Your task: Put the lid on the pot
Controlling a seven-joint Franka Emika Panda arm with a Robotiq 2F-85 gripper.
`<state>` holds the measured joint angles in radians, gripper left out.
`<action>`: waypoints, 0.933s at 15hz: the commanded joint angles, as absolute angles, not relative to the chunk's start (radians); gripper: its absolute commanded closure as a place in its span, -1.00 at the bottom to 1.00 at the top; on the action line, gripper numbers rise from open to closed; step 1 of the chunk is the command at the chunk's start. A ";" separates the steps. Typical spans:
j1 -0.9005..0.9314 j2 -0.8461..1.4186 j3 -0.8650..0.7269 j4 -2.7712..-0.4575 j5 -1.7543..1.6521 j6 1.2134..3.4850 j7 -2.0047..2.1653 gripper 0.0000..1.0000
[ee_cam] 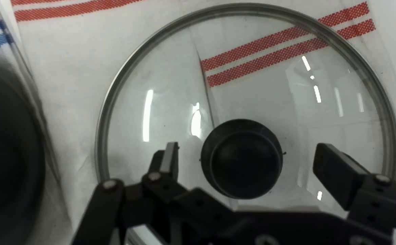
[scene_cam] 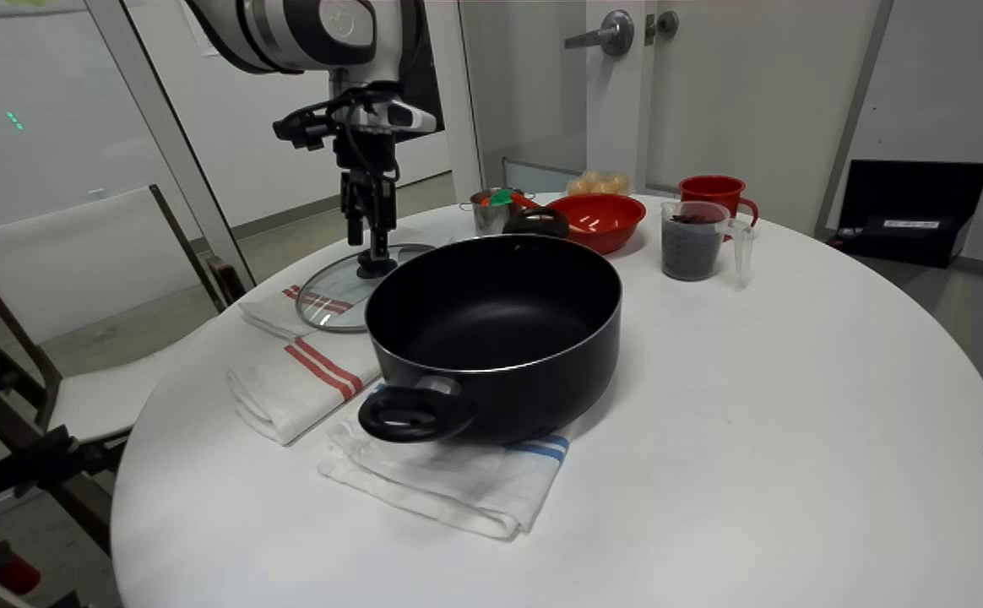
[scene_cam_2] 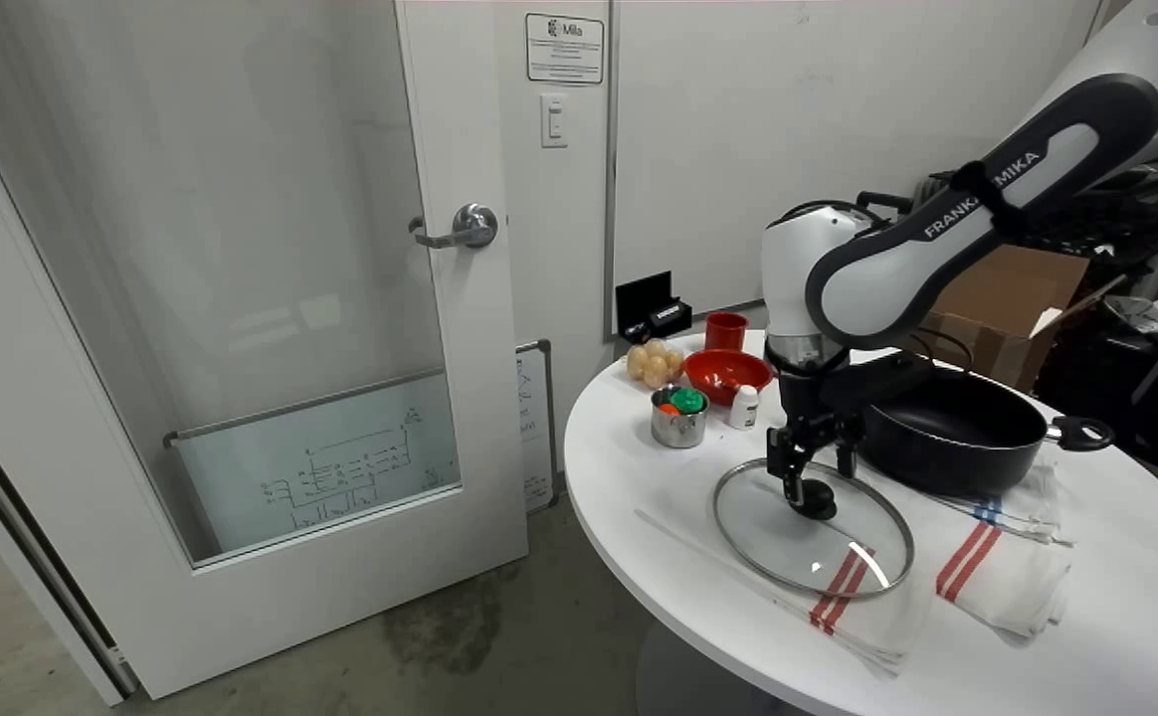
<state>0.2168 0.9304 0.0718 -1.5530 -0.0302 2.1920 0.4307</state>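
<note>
Lying nearest in an exterior view, a blue-striped towel (scene_cam: 491, 494) rests on the table (scene_cam: 762, 439), under the upright black pot (scene_cam: 500, 338). Just beside the pot, red-striped cloth (scene_cam: 297, 397) spreads out, part of it beneath the glass lid (scene_cam: 341, 289), which lies off to the pot's side. Over the lid's middle hangs the gripper (ee_cam: 247, 156), pointing down; in the wrist view its fingers (ee_cam: 337, 177) are spread, one on either side of the black knob (ee_cam: 242, 163), with a gap showing at each, though how low they reach beside it is hard to judge. Farther back stand a clear measuring cup (scene_cam: 690, 253), a red bowl (scene_cam: 614, 236), a small metal cup (scene_cam: 489, 221) and a red mug (scene_cam: 715, 192). Beyond the table, a white door (scene_cam: 618, 118) carries a metal handle (scene_cam: 614, 35).
</note>
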 commanded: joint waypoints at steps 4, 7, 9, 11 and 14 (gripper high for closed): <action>0.224 0.995 0.060 -1.467 0.015 2.164 0.403 -0.82; 0.223 1.002 0.061 -1.457 0.022 2.166 0.402 -0.20; 0.222 1.000 0.060 -1.457 0.026 2.168 0.404 0.11; 0.220 0.994 0.060 -1.457 0.030 2.164 0.405 0.43; 0.212 0.961 0.072 -1.480 0.055 2.167 0.401 0.49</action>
